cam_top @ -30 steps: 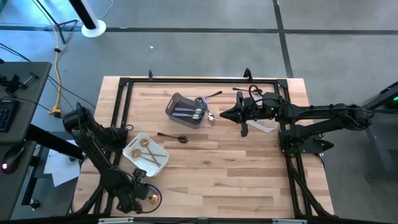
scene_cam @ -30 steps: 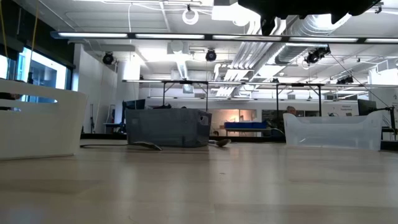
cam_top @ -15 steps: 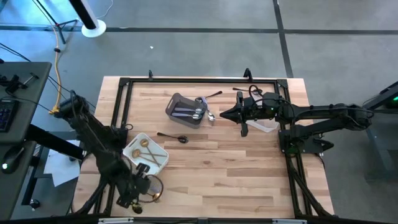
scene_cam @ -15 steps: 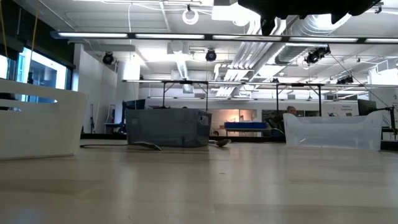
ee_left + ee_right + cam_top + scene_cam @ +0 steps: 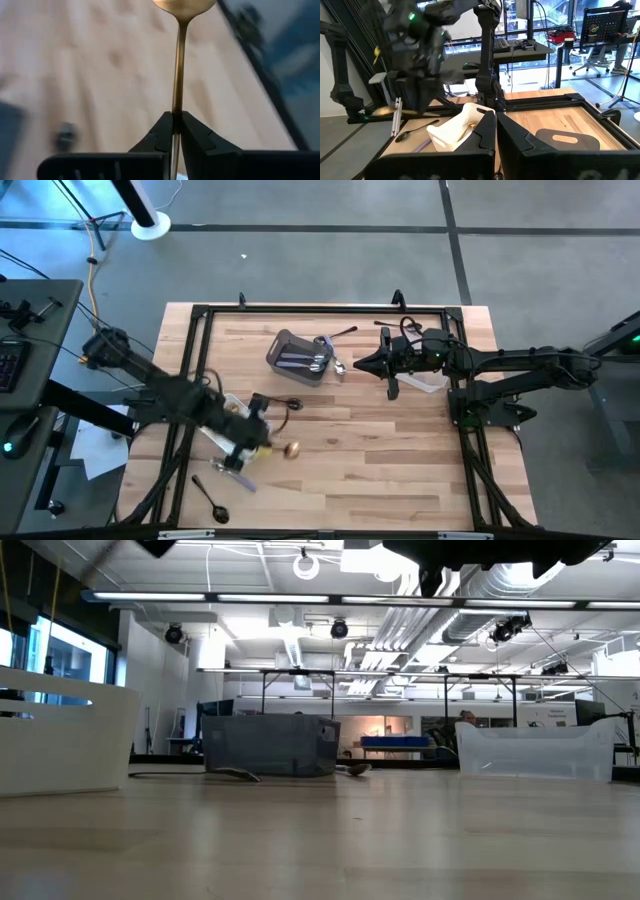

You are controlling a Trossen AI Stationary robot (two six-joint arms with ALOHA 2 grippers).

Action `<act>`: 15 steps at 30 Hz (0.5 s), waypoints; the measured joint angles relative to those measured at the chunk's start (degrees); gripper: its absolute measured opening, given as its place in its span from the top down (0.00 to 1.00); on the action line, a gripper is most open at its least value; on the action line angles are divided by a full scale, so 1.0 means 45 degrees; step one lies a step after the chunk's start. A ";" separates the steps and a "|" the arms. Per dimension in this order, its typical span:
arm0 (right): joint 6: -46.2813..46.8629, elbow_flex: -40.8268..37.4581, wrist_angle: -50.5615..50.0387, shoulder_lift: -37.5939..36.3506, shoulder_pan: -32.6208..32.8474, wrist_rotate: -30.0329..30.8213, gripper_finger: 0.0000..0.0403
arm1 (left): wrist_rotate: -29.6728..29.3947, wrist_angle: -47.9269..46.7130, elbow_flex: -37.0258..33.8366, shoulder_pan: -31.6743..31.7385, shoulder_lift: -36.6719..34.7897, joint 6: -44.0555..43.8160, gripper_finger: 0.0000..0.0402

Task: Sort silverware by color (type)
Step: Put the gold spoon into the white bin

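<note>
Left gripper (image 5: 268, 448) out over the wooden table (image 5: 400, 460), just right of the white tray (image 5: 457, 131), fingers clenched tight on the slim handle of a gold spoon (image 5: 179, 65), bowl (image 5: 292, 449) pointing away toward the table's middle. Right gripper (image 5: 363, 364) hovering beyond the clear tub (image 5: 535, 750), near the grey bin (image 5: 297, 357), fingers pressed together, nothing between them. Inside the grey bin, shiny silver pieces (image 5: 316, 363) in a heap, one more silver piece (image 5: 339, 368) lying just outside its right wall. Black spoon (image 5: 279, 399) flat on the wood between bin and tray. Another black spoon (image 5: 211, 497) down at the near left corner, well apart from everything. Black spoon (image 5: 340, 334) resting near the far rail behind the bin. Lilac-handled piece (image 5: 238, 479) lying just below the left gripper.
</note>
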 joint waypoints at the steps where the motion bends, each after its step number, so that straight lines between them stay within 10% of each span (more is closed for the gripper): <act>1: 0.0006 0.0000 0.0004 0.0000 0.0000 0.0000 1.00 | -0.0277 -0.0022 0.0188 0.0394 -0.0063 0.0100 0.98; 15: 0.0767 -0.0005 0.1871 0.0005 0.0005 -0.0010 1.00 | -0.0054 0.8404 -0.1960 0.4670 -0.2597 0.0856 0.98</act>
